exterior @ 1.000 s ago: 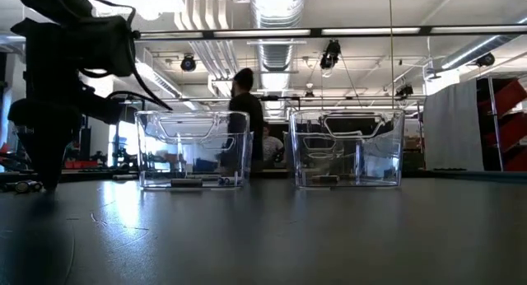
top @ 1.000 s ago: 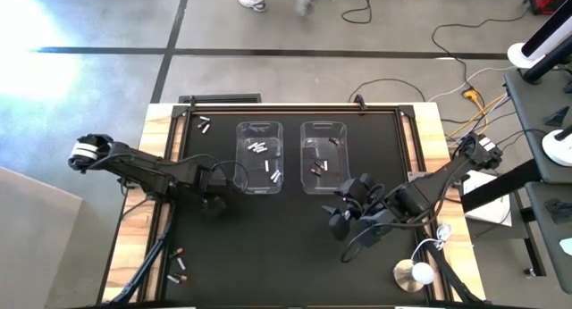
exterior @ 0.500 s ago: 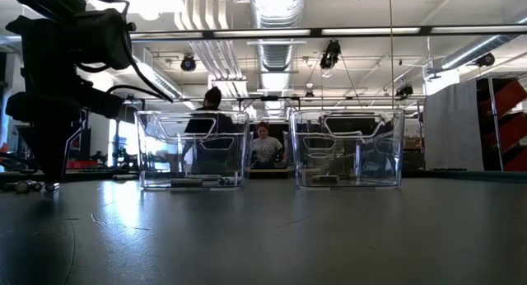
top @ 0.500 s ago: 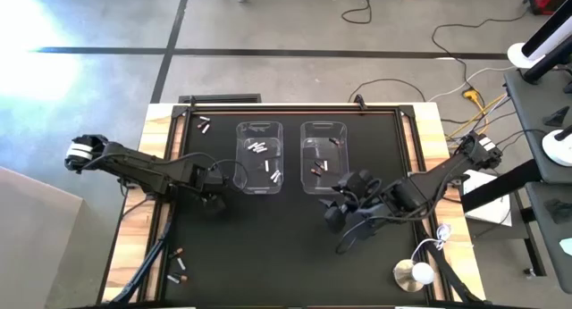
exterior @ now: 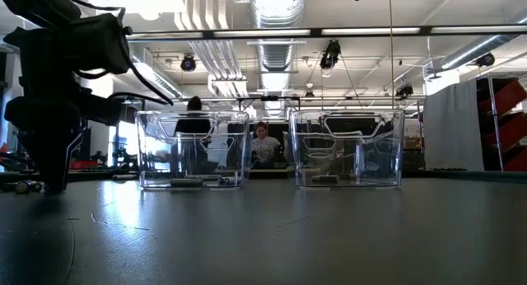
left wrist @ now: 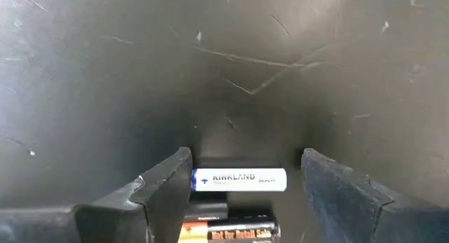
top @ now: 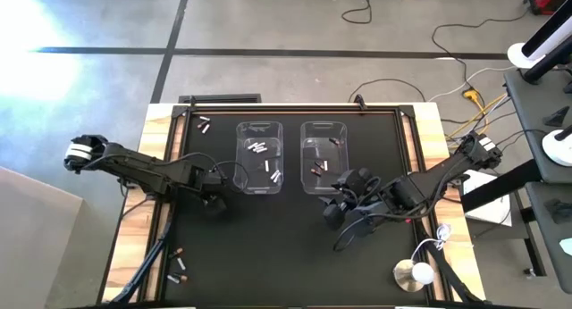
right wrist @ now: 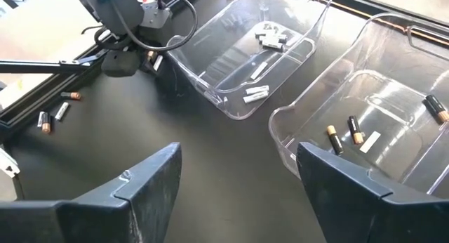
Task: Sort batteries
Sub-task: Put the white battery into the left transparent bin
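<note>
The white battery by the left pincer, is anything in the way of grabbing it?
Nothing visible is. The white battery lies on the black mat between the open fingers of the left pincer, with no object in front of it. A dark battery lies close beside it.

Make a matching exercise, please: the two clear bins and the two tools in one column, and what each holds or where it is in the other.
1. left bin
2. right bin
3. left tool
4. right tool

A. open, above the mat, facing both bins
B. holds dark copper-ended batteries
C. open around a white battery lying on the mat
D. holds only white batteries

Pairs: 1-D, 2-B, 3-C, 4-A
</note>
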Robot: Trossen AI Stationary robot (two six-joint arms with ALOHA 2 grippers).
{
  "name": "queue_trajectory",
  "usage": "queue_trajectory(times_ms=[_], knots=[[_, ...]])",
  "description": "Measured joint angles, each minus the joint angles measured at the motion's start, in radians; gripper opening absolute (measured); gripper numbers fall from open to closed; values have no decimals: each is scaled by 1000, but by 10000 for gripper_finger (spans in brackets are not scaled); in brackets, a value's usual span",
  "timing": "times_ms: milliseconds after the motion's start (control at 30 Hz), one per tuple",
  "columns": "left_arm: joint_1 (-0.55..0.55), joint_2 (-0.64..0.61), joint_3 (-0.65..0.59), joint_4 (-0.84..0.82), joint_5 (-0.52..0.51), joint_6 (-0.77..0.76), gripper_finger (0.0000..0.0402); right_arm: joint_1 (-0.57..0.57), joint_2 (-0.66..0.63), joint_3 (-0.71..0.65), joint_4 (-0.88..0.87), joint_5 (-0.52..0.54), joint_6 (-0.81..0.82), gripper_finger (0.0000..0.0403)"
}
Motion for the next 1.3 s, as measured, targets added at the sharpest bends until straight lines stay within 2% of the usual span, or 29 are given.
queue_trajectory(times_ms=[200, 567, 1000, 1300], knots=[[0, 3, 26, -24, 37, -1, 230, -1, 0, 0, -1, 0, -1, 275], [0, 3, 32, -53, 42, -40, 232, -16, 0, 0, -1, 0, -4, 271], [0, 0, 16, -45, 68, 64, 219, -16, 0, 0, -1, 0, -1, 272], [-2, 0, 2, -31, 76, 79, 213, -18, 0, 0, -2, 0, -1, 262]])
